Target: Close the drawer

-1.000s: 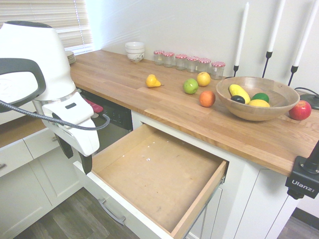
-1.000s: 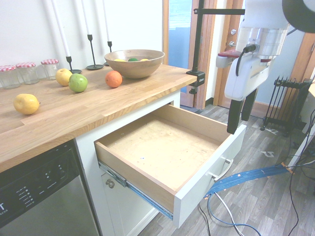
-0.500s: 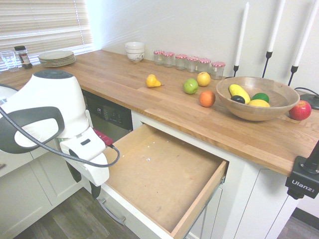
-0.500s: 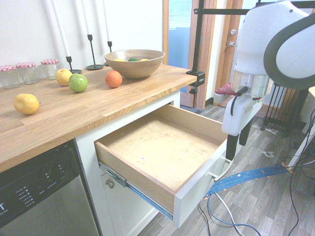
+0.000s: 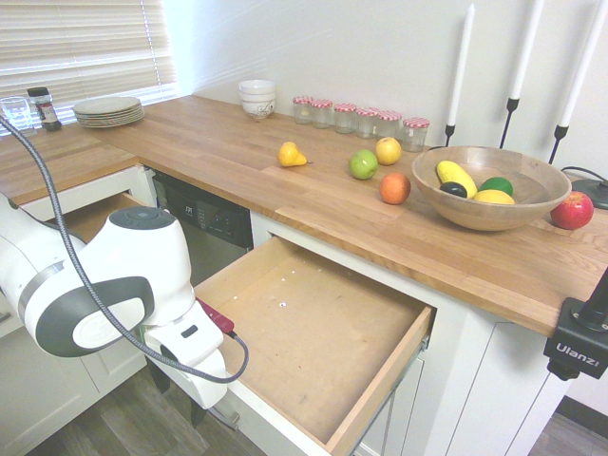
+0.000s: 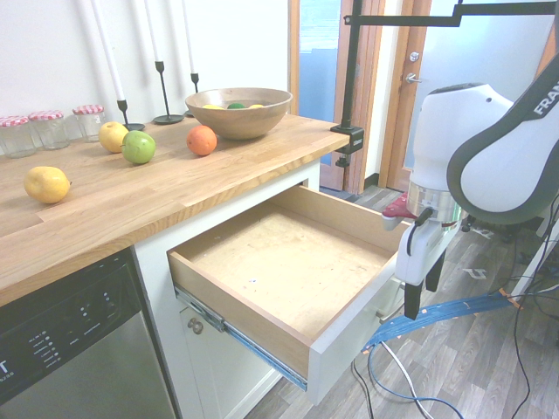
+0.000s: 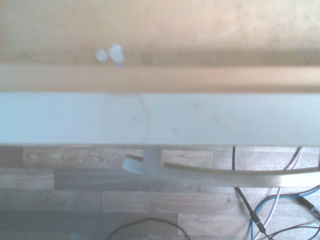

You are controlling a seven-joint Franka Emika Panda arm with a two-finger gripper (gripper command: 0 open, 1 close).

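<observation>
Drawer (image 6: 288, 262) pulled out, holding only white specks (image 7: 110, 53)

A black clamp block (image 5: 580, 342) at the right edge of the tabletop (image 5: 237, 152), seen in the first exterior view, carries the white word "Ulanzi". In the second exterior view, the arm's dark grey band bears white capital letters "FRAN" running up to the picture's edge, where the word is cut off. The dishwasher panel (image 6: 61, 327) has small white print, too small to read. The wrist view holds no print.
</observation>
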